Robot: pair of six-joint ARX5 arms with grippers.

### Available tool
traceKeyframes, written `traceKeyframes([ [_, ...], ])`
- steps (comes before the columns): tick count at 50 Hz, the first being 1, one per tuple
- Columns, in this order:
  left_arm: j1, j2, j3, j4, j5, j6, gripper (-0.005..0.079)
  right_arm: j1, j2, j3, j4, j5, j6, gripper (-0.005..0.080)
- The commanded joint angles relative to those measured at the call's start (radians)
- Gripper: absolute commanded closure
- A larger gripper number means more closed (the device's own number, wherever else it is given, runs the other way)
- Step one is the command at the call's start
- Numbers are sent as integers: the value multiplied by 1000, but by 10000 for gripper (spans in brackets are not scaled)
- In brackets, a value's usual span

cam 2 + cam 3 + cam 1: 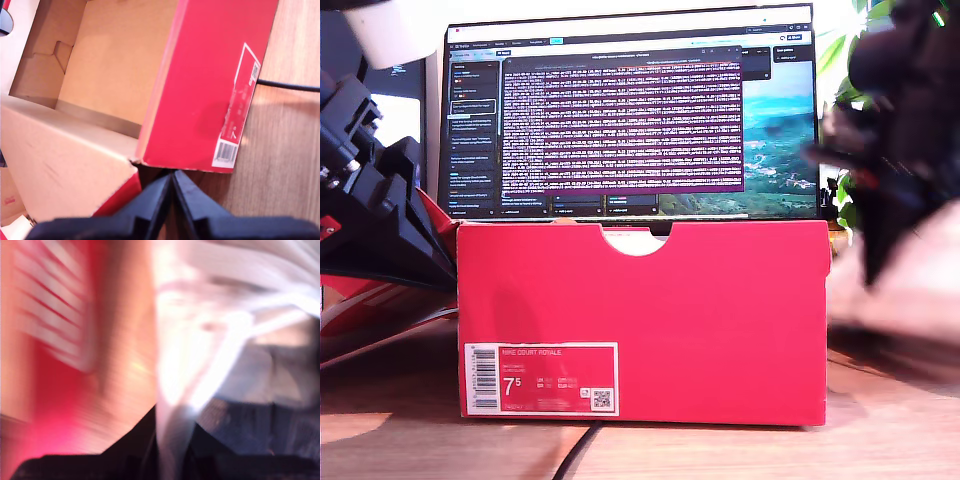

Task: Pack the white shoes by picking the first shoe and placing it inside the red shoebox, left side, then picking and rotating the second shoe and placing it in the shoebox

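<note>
A red shoebox (pixel 650 320) stood on a wooden counter (pixel 400 440), its long side facing the exterior view, with a white size label (pixel 542 378) low toward that view's left and a half-round notch (pixel 635 238) in its top edge. Behind it, a laptop screen (pixel 630 110) showed lines of text. A black cable (pixel 575 455) ran forward from under the box.

Your first end effector (pixel 172 187) hovered beside the box's near corner, its two dark fingers (pixel 155 195) pressed together and holding nothing. Its wrist view looked down into the box (pixel 210 85): the plain cardboard interior (pixel 115 65) had no shoe in it.

At the exterior view's right, a blurred dark arm (pixel 890 130) hung over a blurred pale mass that appeared to be a white shoe (pixel 910 280), beside the box's end. In the second wrist view, heavily smeared, white shoe material (pixel 200 355) lay right at your second end effector (pixel 167 440), with red box (pixel 45 390) alongside. Whether those fingers were pinching the shoe could not be told. Only this one shoe could be made out.
</note>
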Motion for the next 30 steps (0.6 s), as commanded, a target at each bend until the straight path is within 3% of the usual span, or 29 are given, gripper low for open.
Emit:
traceKeyframes([
  [1,-1,10,-4,12,-2,0,762,7,-69,41,-3,0,43,765],
  [15,-1,10,-4,3,-2,0,762,27,-211,76,14,-48,247,765],
  [30,-1,10,-4,3,-2,0,762,141,-265,76,277,-155,547,765],
])
